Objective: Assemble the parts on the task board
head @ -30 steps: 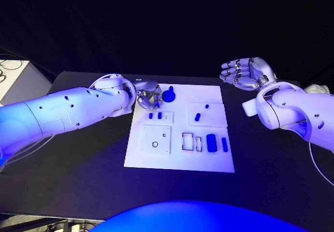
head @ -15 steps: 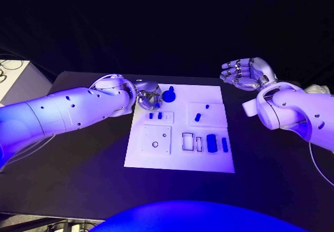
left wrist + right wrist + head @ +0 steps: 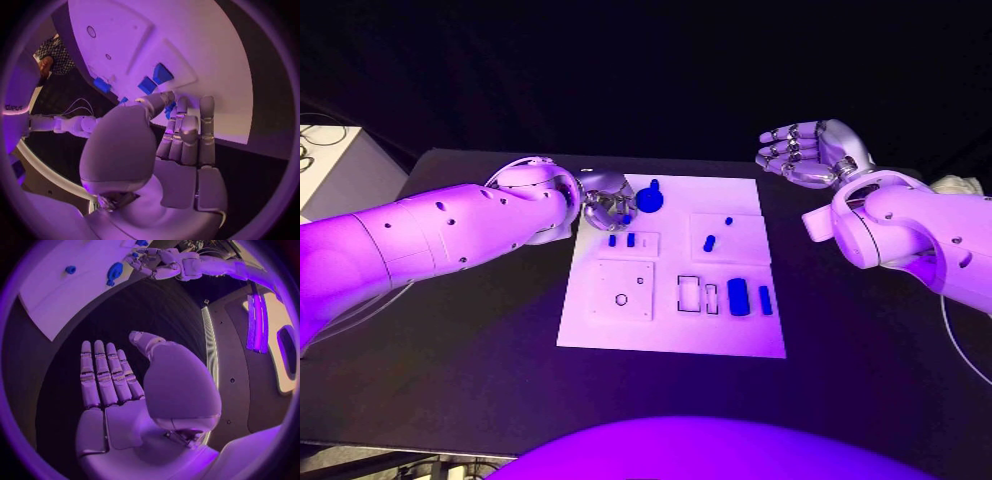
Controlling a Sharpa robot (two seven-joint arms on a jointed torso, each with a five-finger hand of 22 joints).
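Your head camera looks down on the task board (image 3: 672, 265). Each wrist camera sits close behind its hand; both see that board.

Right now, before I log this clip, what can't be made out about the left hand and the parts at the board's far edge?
- Head view: whether the left hand touches the large blue part; its fingers cover the contact spot.
- Left wrist view: the piece beyond the fingers; the fingers hide it.
- Head view: whether the small parts sit in slots on the task board; too small.
- Right hand: open, holding nothing.
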